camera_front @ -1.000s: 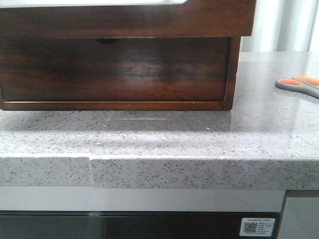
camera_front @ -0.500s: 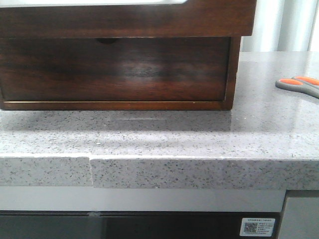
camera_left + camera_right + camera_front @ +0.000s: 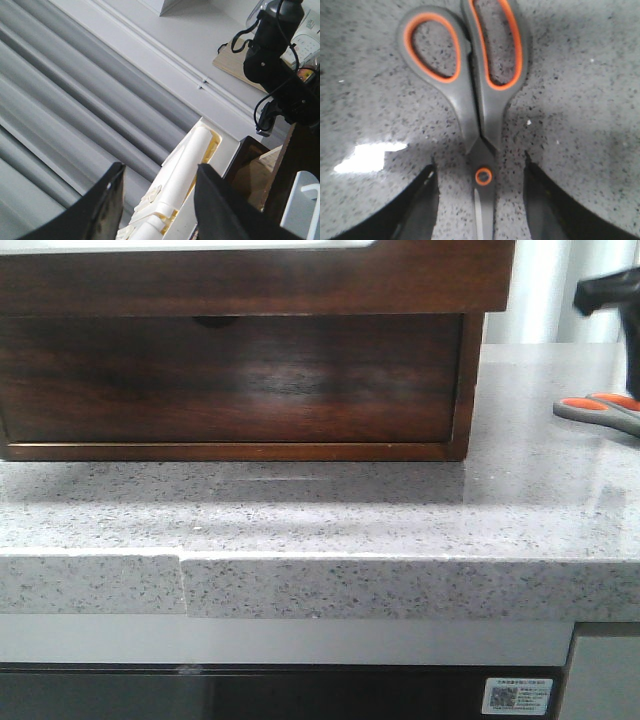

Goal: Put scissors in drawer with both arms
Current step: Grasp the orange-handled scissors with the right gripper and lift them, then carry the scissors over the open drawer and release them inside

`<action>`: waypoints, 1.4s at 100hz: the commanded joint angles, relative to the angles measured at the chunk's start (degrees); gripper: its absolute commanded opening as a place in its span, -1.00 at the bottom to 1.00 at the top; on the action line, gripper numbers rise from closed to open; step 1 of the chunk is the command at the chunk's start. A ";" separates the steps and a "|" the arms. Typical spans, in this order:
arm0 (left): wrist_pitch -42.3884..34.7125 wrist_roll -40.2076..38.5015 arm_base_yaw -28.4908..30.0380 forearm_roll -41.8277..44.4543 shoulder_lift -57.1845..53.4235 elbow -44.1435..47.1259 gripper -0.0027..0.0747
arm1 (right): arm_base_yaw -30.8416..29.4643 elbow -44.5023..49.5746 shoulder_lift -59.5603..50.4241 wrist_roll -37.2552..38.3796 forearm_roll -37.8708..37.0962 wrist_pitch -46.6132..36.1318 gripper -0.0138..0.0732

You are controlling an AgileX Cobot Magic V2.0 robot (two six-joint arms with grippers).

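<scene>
The scissors [image 3: 598, 412], grey handles lined in orange, lie flat on the speckled counter at the far right edge of the front view. In the right wrist view the scissors [image 3: 487, 120] lie closed, handles pointing away. My right gripper [image 3: 480, 200] is open just above them, one finger [image 3: 415, 210] on each side of the orange pivot, not touching. A black part of the right arm [image 3: 608, 292] shows above the scissors. The drawer [image 3: 250, 280] is the upper dark-wood front, pulled open, pale cut-out at its top edge. My left gripper [image 3: 157, 200] is open, empty, aimed upward.
Below the drawer is a taller dark-wood front [image 3: 230, 380] with a small half-round notch. The grey speckled counter [image 3: 320, 510] has a front edge with a seam at the left. The left wrist view shows grey pleated curtains [image 3: 75, 100], a white fixture [image 3: 185, 170] and a black cabled arm [image 3: 275, 55].
A black part of the right arm has come into the front view at the top right, above the scissors. The scissors and the drawers have not moved.
</scene>
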 commanded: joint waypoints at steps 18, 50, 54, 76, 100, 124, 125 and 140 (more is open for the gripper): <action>-2.04 -0.73 -0.19 -2.88 0.19 -1.93 -0.14 | -0.02 -3.95 2.37 -0.94 0.57 1.40 0.09; -2.04 -0.73 -0.19 -2.88 0.19 -1.93 -0.14 | -0.02 -3.95 4.53 -0.94 1.03 1.40 0.09; -2.04 -0.73 -0.19 -2.88 0.19 -1.93 -0.14 | -0.02 -3.95 4.84 -1.08 1.16 1.40 0.09; -2.04 -0.73 -0.19 -2.88 0.19 -1.93 -0.14 | -0.02 -3.95 5.58 -1.66 1.42 1.56 -0.37; -2.04 -0.73 -0.19 -2.88 0.19 -1.93 -0.14 | -0.76 -3.95 5.58 -1.66 1.42 1.68 -0.86; -2.04 -0.73 -0.19 -2.78 0.19 -1.93 -0.14 | -0.76 -3.95 1.12 -2.99 1.42 1.42 -0.86; -2.04 -0.73 -0.19 -2.78 0.19 -1.93 -0.14 | -0.76 -3.95 0.58 -3.18 1.42 1.42 -0.86; -2.04 -0.73 -0.19 -2.78 0.19 -1.93 -0.14 | -0.76 -4.61 -6.12 -6.16 2.48 0.34 -0.86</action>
